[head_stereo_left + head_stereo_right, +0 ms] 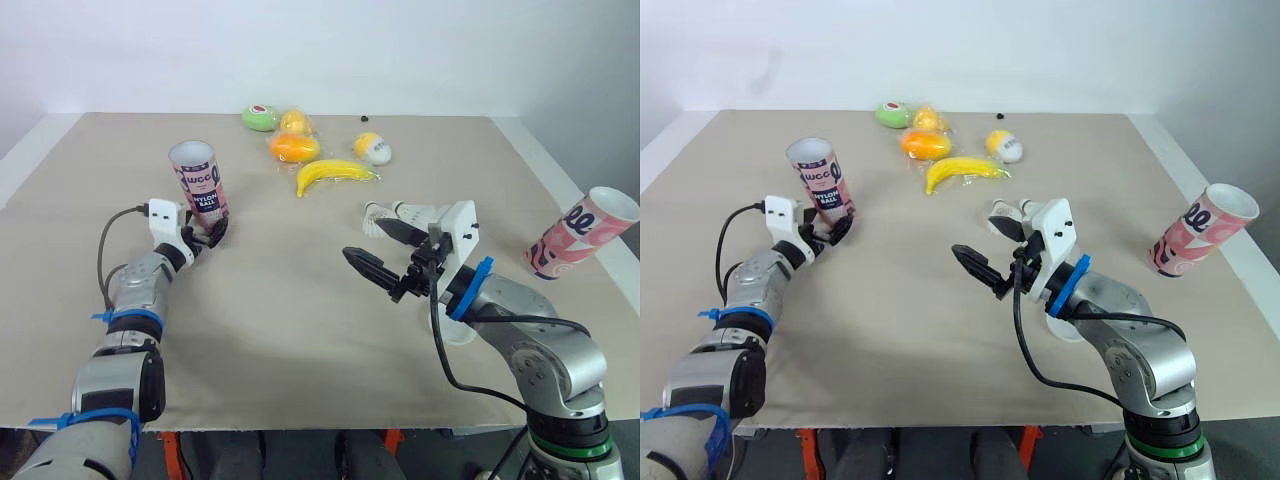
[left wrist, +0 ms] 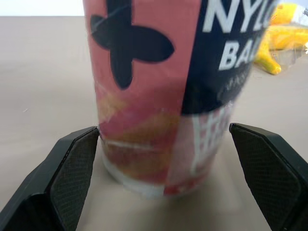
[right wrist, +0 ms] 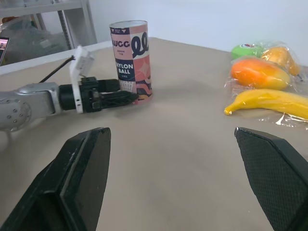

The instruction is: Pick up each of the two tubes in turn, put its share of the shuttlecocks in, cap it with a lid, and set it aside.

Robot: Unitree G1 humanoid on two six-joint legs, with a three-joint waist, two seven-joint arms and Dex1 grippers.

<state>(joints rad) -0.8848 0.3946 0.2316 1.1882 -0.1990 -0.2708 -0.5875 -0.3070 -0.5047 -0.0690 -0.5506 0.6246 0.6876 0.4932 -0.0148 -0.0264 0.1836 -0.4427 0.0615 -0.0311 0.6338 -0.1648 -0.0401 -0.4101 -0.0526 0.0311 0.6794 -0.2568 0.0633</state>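
One tube stands upright, open end up, inside the spread left gripper; the other tube stands upright too, at the tabletop edge; the right gripper gapes empty.

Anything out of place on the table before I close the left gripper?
No: the right-hand tube stands upright at the table's right edge, like the left-hand tube, which stands between the open fingers of the left gripper. Nothing looks spilled or damaged.
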